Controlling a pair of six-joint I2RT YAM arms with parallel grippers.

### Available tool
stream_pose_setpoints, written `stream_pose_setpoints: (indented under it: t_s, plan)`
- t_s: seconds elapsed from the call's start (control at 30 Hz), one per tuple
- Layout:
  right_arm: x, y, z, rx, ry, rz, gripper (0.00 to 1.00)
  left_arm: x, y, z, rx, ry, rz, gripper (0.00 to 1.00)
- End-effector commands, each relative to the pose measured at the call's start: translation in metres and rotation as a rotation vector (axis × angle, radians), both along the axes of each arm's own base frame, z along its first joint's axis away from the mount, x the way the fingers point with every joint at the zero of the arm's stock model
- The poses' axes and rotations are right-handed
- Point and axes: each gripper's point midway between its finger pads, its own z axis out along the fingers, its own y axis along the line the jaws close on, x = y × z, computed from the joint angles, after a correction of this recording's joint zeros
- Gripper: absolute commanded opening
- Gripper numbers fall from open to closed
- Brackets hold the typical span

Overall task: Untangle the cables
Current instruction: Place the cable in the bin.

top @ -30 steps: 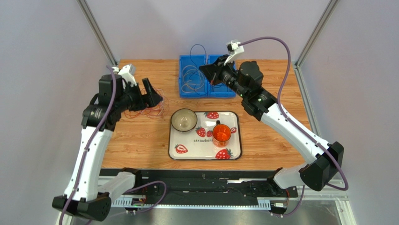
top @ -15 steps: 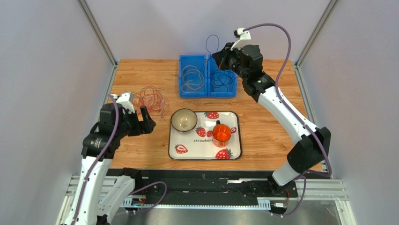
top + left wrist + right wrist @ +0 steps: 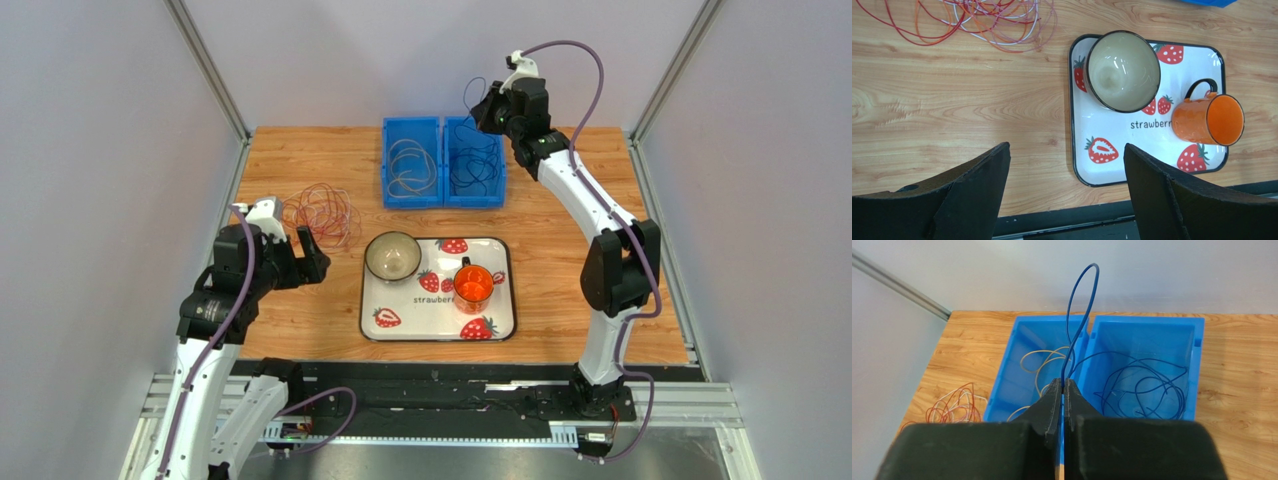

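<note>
A tangle of red, orange and white cables (image 3: 320, 213) lies on the wood at the left, also at the top of the left wrist view (image 3: 982, 20). My left gripper (image 3: 305, 262) hovers nearer than it, open and empty (image 3: 1066, 147). A pale cable (image 3: 408, 168) coils in the left half of the blue bin (image 3: 443, 124). My right gripper (image 3: 482, 108) is raised over the bin's back edge, shut (image 3: 1063, 382) on a dark blue cable (image 3: 1079, 305). That cable loops upward, and its coil (image 3: 1147, 385) rests in the right half.
A strawberry tray (image 3: 500, 325) sits at the table's near middle with a bowl (image 3: 392, 256) and an orange mug (image 3: 473, 285) on it. Frame posts stand at the table's back corners. The table's near edge lies just below my left gripper.
My left gripper has drawn back from the red tangle toward the near edge. The right gripper has come down and moved back and right, pulling the dark blue cable along.
</note>
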Motion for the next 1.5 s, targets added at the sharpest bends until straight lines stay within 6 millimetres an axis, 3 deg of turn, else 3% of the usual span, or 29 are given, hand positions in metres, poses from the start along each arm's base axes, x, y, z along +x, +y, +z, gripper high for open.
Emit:
stream_pose_setpoints:
  t_s: [0.0,0.1,0.3,0.47,0.7,0.97,1.03,1.1,1.2,1.37,1.47]
  plan:
    - [0.026,0.000,0.001,0.035,-0.002,-0.014,0.00,0.006,0.002,0.008,-0.002,-0.041,0.019,0.91]
    - [0.038,0.000,0.002,0.036,-0.003,-0.022,0.00,0.007,0.004,0.008,0.003,-0.039,0.027,0.91]
    - [0.048,0.001,-0.045,0.024,0.099,-0.045,0.00,0.007,0.005,0.007,0.006,-0.039,0.033,0.90]
    - [0.043,-0.018,-0.093,-0.010,0.187,-0.146,0.00,0.007,0.005,0.008,0.005,-0.041,0.033,0.89]
    - [0.031,-0.022,-0.147,-0.032,0.310,-0.174,0.00,0.007,0.005,0.007,0.006,-0.036,0.033,0.89]
    - [0.019,-0.018,-0.183,-0.056,0.422,-0.147,0.00,0.007,0.005,0.007,0.006,-0.036,0.033,0.88]
    - [0.015,-0.013,-0.182,-0.050,0.433,-0.112,0.01,0.007,0.005,0.007,0.008,-0.038,0.036,0.88]
    - [0.012,-0.013,-0.179,-0.051,0.433,-0.102,0.08,0.007,0.005,0.007,0.008,-0.038,0.036,0.88]
    - [0.009,-0.013,-0.161,-0.052,0.408,-0.091,0.26,0.007,0.005,0.007,0.007,-0.038,0.034,0.88]
    - [-0.001,-0.009,-0.117,-0.047,0.339,-0.062,0.43,0.006,0.005,0.007,0.006,-0.039,0.036,0.88]
    - [-0.011,-0.009,-0.090,-0.043,0.299,-0.054,0.45,0.007,0.006,0.007,0.008,-0.038,0.039,0.88]
